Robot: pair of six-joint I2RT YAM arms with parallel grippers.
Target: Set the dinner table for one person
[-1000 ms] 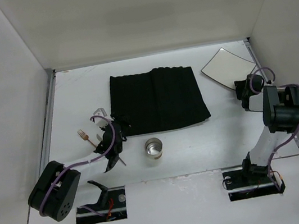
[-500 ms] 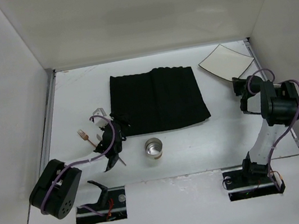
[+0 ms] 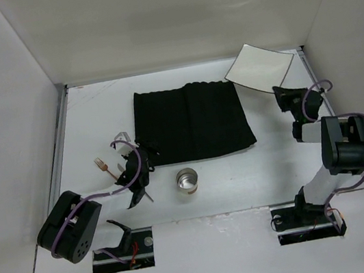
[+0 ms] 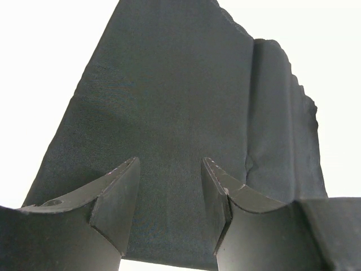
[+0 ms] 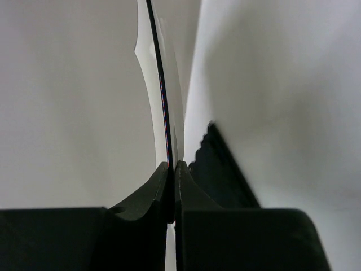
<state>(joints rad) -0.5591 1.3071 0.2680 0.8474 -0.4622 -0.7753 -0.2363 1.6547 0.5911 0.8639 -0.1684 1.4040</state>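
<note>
My right gripper [image 3: 285,94] is shut on the edge of the square white plate [image 3: 258,66] and holds it lifted and tilted over the far right of the dinner table [image 3: 89,116]. In the right wrist view the plate [image 5: 162,107] shows edge-on between my shut fingers, gripper [image 5: 172,172]. My left gripper [image 3: 144,151] is open and empty at the near left corner of the black ribbed mat [image 3: 190,120]. In the left wrist view the mat [image 4: 175,124] fills the space between and beyond my fingers, gripper [image 4: 169,192].
A metal cup [image 3: 187,181] stands just near the mat's front edge. A fork [image 3: 107,170] and another piece of cutlery [image 3: 121,137] lie left of my left gripper. White walls enclose the table on three sides.
My right gripper has carried the plate up and towards the far left, away from the right rail. The left arm has barely moved.
</note>
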